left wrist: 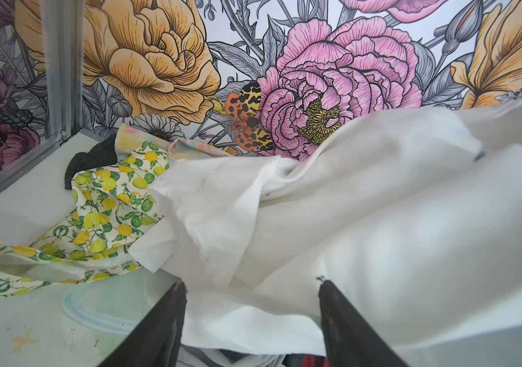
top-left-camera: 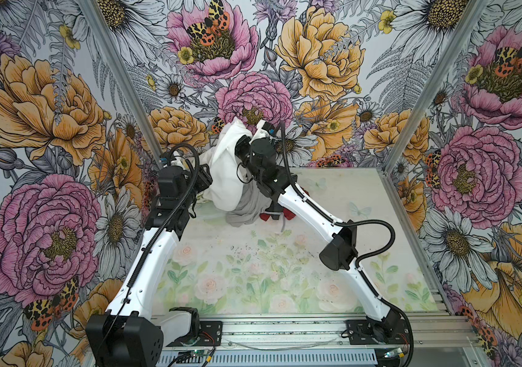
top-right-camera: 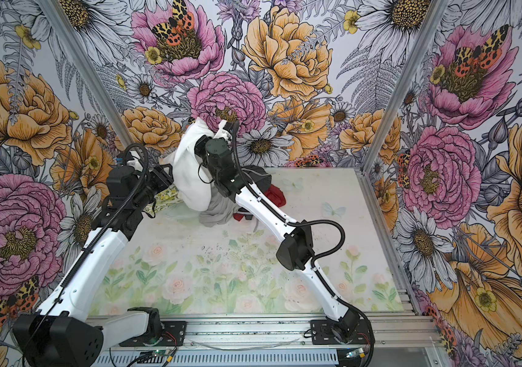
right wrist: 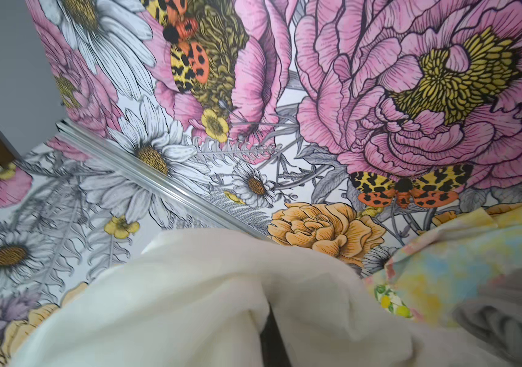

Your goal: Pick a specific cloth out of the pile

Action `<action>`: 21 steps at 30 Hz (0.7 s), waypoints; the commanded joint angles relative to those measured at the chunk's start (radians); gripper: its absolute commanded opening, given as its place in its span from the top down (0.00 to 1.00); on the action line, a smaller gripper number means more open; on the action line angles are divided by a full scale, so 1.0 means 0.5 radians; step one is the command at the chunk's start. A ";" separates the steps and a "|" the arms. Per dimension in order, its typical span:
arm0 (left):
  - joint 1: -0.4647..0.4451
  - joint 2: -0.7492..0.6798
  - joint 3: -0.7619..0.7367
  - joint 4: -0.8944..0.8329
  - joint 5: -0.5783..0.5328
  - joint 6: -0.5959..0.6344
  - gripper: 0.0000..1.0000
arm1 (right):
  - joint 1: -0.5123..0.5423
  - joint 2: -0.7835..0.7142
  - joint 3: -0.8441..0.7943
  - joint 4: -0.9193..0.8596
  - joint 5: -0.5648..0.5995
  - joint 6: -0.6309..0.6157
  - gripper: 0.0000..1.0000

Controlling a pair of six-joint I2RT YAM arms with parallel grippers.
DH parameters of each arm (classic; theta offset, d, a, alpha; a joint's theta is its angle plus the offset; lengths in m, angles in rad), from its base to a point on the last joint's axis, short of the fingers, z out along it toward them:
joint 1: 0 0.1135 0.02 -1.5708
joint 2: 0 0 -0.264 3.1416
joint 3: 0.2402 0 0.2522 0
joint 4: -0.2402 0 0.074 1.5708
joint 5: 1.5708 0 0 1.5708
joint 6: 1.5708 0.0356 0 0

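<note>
Cloth (top-left-camera: 224,178) hangs from my right gripper (right wrist: 269,330), which is clamped on it high by the back wall (top-left-camera: 317,79). Its lower end lies on the pile (top-left-camera: 243,214). My left gripper (left wrist: 253,305) stands open beside it. Lifting it clear remains, I judge.

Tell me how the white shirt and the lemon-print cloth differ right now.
Look: the white shirt is plain; the lemon-print cloth carries yellow lemons and green leaves.
Pose: the white shirt hangs raised, pinched in the shut right gripper; the lemon-print cloth lies on the table, ungripped.
Size: the white shirt looks much larger than the lemon-print cloth.
Both are thin, crumpled fabric.
</note>
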 commanded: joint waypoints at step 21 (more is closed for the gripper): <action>-0.231 0.053 -0.019 0.066 -0.014 0.318 0.23 | -0.327 -0.983 -1.159 0.094 -0.098 0.218 1.00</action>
